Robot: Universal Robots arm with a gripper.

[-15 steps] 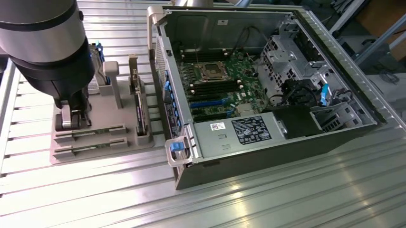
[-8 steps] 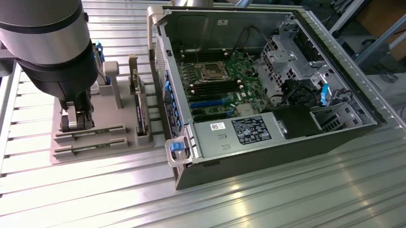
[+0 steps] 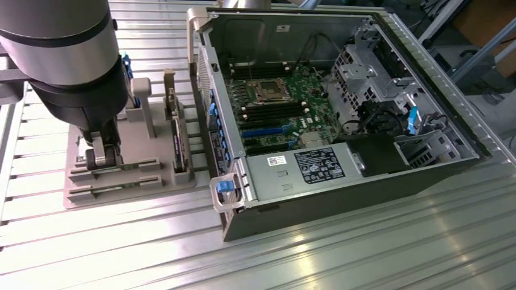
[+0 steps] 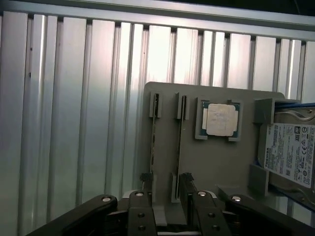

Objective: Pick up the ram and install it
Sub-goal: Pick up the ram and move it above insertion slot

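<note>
My claw [image 4: 166,179] hangs partly open, holding nothing, just above the gray tray [image 4: 216,162] on the table [image 4: 74,123]. The ram [image 4: 178,147] stands on edge in its slot (a second stick [image 4: 152,147] alongside); the tray also carries a CPU chip [image 4: 221,119] and hard drive [image 4: 290,152]. The computer case [image 3: 363,193] lies open, motherboard [image 3: 298,121] inside.

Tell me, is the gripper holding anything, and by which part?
Nothing is held. The gripper hangs open over the tray, and the ram sticks sit in their slots there.

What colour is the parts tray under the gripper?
Plain grey tray, clearest in the wrist view.
</note>
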